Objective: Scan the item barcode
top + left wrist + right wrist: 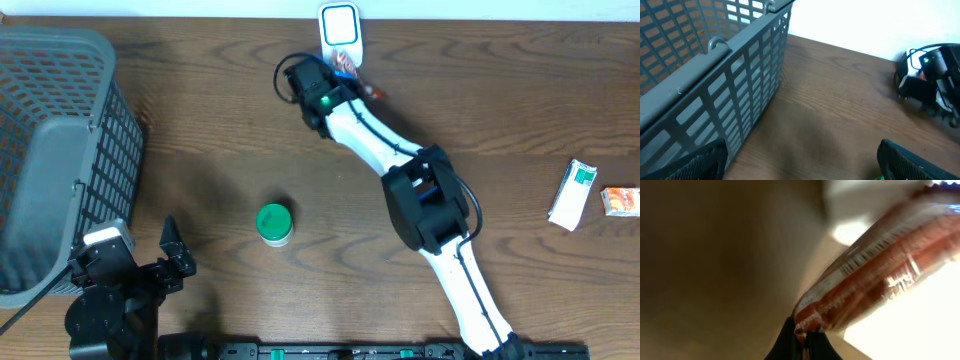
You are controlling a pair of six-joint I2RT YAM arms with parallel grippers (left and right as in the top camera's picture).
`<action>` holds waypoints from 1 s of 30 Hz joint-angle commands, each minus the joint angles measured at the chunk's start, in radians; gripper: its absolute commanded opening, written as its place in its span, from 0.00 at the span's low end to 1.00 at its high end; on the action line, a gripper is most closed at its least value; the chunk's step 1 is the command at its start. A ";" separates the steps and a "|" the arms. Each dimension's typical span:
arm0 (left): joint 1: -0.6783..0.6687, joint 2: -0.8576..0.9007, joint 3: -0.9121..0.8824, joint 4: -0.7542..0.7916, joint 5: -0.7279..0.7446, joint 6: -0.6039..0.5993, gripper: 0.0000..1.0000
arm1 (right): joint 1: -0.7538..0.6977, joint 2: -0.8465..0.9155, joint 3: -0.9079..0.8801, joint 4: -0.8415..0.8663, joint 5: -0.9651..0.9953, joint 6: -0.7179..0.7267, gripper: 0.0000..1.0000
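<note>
Pinching a red packet (875, 270), the right hand (801, 342) hovers by the scanner (339, 25); left hand (802, 162) gapes.

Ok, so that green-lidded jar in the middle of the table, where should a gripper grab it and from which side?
Take the green-lidded jar across its round sides just under the lid, coming straight down from above. It seems to stand upright with the lid facing up, and nothing touches it, so fingers fit either side. The open left gripper is nearest.
</note>
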 commanded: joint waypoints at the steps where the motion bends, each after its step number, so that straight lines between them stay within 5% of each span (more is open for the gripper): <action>1: 0.005 -0.001 0.002 0.003 -0.008 -0.005 0.96 | -0.002 -0.105 0.017 -0.123 -0.050 0.208 0.01; 10: 0.005 -0.001 0.002 0.003 -0.008 -0.005 0.96 | -0.112 -0.163 0.017 -0.520 -0.080 0.763 0.01; 30: 0.005 -0.001 0.002 0.003 -0.008 -0.005 0.96 | -0.795 -0.164 0.016 -0.836 -0.081 1.317 0.01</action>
